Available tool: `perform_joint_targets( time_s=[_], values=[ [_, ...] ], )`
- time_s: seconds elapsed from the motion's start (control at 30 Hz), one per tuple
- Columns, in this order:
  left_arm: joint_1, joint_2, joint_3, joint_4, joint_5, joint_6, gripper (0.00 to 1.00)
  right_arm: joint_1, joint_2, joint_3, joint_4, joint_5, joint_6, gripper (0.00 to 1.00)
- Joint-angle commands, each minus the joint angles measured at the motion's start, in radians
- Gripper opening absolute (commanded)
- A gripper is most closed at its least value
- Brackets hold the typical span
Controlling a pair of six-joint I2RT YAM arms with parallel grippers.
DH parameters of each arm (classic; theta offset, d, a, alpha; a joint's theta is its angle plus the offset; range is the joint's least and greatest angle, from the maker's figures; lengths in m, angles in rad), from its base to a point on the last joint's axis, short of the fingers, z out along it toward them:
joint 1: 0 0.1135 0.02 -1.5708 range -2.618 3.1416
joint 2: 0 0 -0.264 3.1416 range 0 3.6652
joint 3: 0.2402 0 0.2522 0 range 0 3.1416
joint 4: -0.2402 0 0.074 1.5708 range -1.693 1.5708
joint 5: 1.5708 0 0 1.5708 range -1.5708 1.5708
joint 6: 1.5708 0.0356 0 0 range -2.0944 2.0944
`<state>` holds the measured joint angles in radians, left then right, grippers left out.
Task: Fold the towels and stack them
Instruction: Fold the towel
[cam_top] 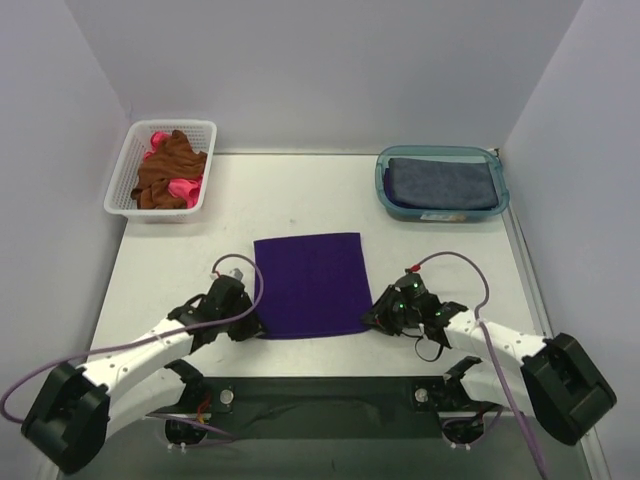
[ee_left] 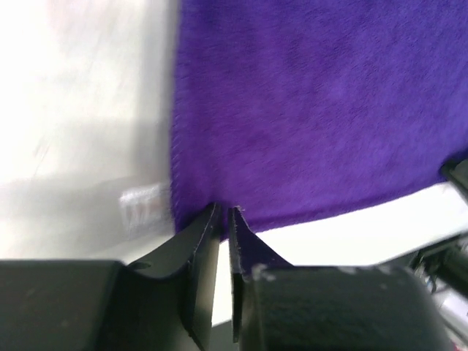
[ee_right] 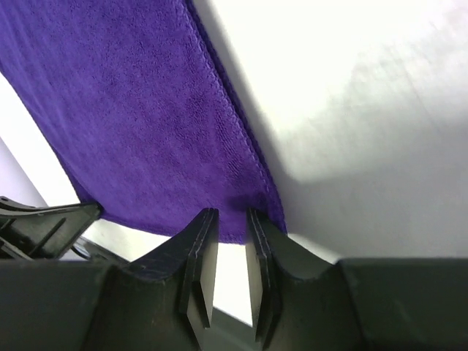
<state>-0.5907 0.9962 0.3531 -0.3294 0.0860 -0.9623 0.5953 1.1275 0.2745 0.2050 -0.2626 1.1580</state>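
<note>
A deep purple towel lies flat in the middle of the table. My left gripper is at its near left corner; in the left wrist view the gripper has its jaws almost together, with the towel's edge at the tips. My right gripper is at the near right corner; in the right wrist view the gripper has its jaws a little apart, with the towel's edge at the tips. A folded slate blue-grey towel lies in the teal tub. Rust-brown and pink towels lie crumpled in the basket.
The white lattice basket stands at the back left. The teal translucent tub stands at the back right. White walls close in the left, back and right sides. A dark bar with the arm bases runs along the near edge.
</note>
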Motion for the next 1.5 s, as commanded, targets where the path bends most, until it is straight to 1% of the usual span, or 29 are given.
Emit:
perform_joint_targets(
  time_s=[0.0,0.03,0.1,0.13,0.2,0.23,0.27,0.3,0.33,0.37,0.4,0.43,0.47,0.5,0.53,0.57,0.6,0.63,0.7,0.73,0.77,0.83,0.93,1.1,1.27,1.37,1.4,1.43,1.47],
  values=[
    [-0.006,-0.128,-0.025,-0.222,-0.009,-0.012,0.25,0.001,-0.115,0.006,-0.200,0.031,-0.043,0.23],
    [-0.008,-0.199,-0.017,-0.244,-0.018,-0.013,0.28,0.001,-0.142,0.020,-0.257,0.040,-0.058,0.24],
    [-0.008,-0.257,0.021,-0.269,-0.045,-0.006,0.34,-0.003,-0.207,0.075,-0.271,0.049,-0.112,0.26],
    [-0.008,-0.292,0.041,-0.267,-0.058,-0.004,0.41,-0.006,-0.221,0.095,-0.259,0.071,-0.132,0.28],
    [-0.004,-0.288,0.110,-0.228,-0.119,0.005,0.46,-0.008,-0.226,0.161,-0.213,0.095,-0.223,0.33],
    [-0.004,-0.272,0.131,-0.199,-0.140,0.013,0.49,-0.008,-0.213,0.189,-0.147,0.121,-0.254,0.48],
    [0.000,-0.252,0.156,-0.163,-0.172,0.022,0.53,-0.008,-0.169,0.212,-0.109,0.132,-0.277,0.57],
    [0.012,-0.225,0.176,-0.070,-0.175,0.033,0.55,-0.012,-0.137,0.232,-0.066,0.137,-0.314,0.63],
    [0.022,-0.161,0.216,-0.015,-0.161,0.043,0.57,-0.014,-0.099,0.282,0.029,0.132,-0.323,0.68],
    [0.031,-0.125,0.228,0.051,-0.155,0.071,0.57,-0.017,-0.007,0.307,0.077,0.125,-0.327,0.69],
    [0.054,-0.090,0.237,0.190,-0.149,0.071,0.59,-0.026,0.046,0.340,0.123,0.111,-0.327,0.70],
    [0.071,-0.014,0.242,0.266,-0.143,0.073,0.64,-0.029,0.099,0.403,0.210,0.091,-0.334,0.71],
    [0.089,0.025,0.239,0.359,-0.112,0.066,0.71,-0.032,0.205,0.442,0.250,0.056,-0.339,0.71],
    [0.116,0.071,0.241,0.516,-0.091,0.054,0.73,-0.035,0.256,0.469,0.292,0.037,-0.343,0.72],
    [0.162,0.170,0.257,0.580,-0.034,0.040,0.73,-0.041,0.305,0.494,0.389,0.022,-0.343,0.73],
    [0.179,0.226,0.289,0.617,-0.019,0.021,0.73,-0.046,0.395,0.541,0.437,-0.015,-0.336,0.73],
    [0.190,0.283,0.326,0.633,0.000,0.026,0.72,-0.052,0.440,0.561,0.482,-0.029,-0.327,0.73],
    [0.198,0.389,0.360,0.635,0.014,0.043,0.72,-0.058,0.481,0.584,0.557,-0.044,-0.317,0.74],
    [0.196,0.481,0.440,0.659,0.032,0.069,0.70,-0.066,0.593,0.642,0.611,-0.070,-0.305,0.74],
    [0.200,0.552,0.454,0.682,0.032,0.079,0.69,-0.069,0.627,0.657,0.652,-0.075,-0.304,0.74],
    [0.207,0.580,0.464,0.702,0.021,0.088,0.69,-0.080,0.690,0.667,0.672,-0.081,-0.296,0.74],
    [0.227,0.660,0.475,0.743,0.015,0.089,0.68,-0.097,0.745,0.684,0.720,-0.082,-0.281,0.74],
    [0.264,0.751,0.480,0.774,0.034,0.071,0.68,-0.137,0.818,0.652,0.786,-0.072,-0.267,0.73],
    [0.296,0.809,0.413,0.845,0.044,0.051,0.67,-0.216,0.853,0.571,0.846,-0.064,-0.276,0.73],
    [0.310,0.789,0.376,0.876,0.066,0.062,0.67,-0.256,0.830,0.520,0.883,-0.102,-0.290,0.73],
    [0.324,0.719,0.400,0.856,0.103,0.092,0.67,-0.275,0.767,0.543,0.811,-0.157,-0.339,0.73],
    [0.327,0.670,0.412,0.834,0.112,0.102,0.67,-0.281,0.749,0.557,0.727,-0.173,-0.356,0.73],
    [0.331,0.647,0.431,0.804,0.122,0.128,0.67,-0.291,0.709,0.566,0.688,-0.185,-0.372,0.73],
    [0.331,0.622,0.478,0.712,0.123,0.151,0.67,-0.296,0.687,0.584,0.650,-0.191,-0.415,0.73]
  ],
)
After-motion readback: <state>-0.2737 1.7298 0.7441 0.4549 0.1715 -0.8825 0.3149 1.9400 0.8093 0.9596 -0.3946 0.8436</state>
